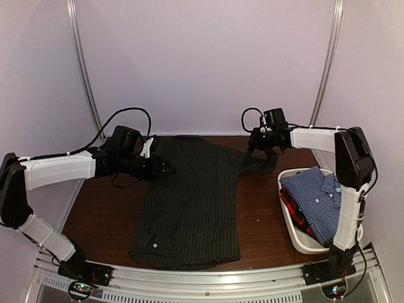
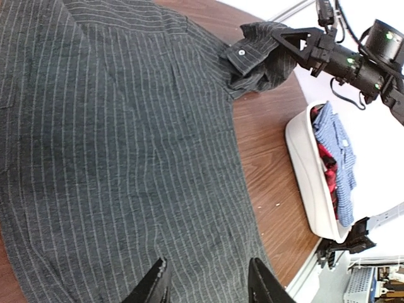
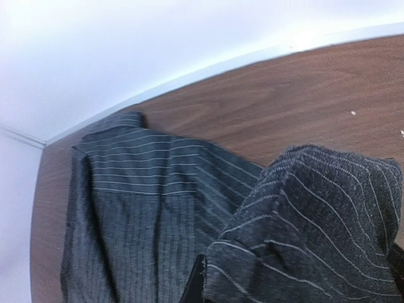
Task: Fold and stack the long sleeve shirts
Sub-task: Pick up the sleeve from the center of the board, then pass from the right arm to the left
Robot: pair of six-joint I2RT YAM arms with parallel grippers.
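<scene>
A black pinstriped long sleeve shirt [image 1: 189,202] lies spread flat on the wooden table [image 1: 101,214]. Its right sleeve [image 1: 252,163] runs up to my right gripper [image 1: 257,146], which is shut on the cuff [image 2: 255,53] and holds it off the table. The right wrist view shows the bunched sleeve [image 3: 315,221] beside one dark finger [image 3: 196,287]. My left gripper [image 1: 165,168] hovers open over the shirt's upper left part; its fingertips [image 2: 154,284] stand apart above the cloth [image 2: 126,158] with nothing between them. A blue-checked shirt [image 1: 319,196] lies folded over a red-and-dark one [image 1: 291,203] at the right.
The two folded shirts lie in a white plastic tub [image 1: 291,221] at the table's right edge, close under the right arm. A metal rail [image 1: 208,278] runs along the near edge. Pale walls enclose the back and both sides.
</scene>
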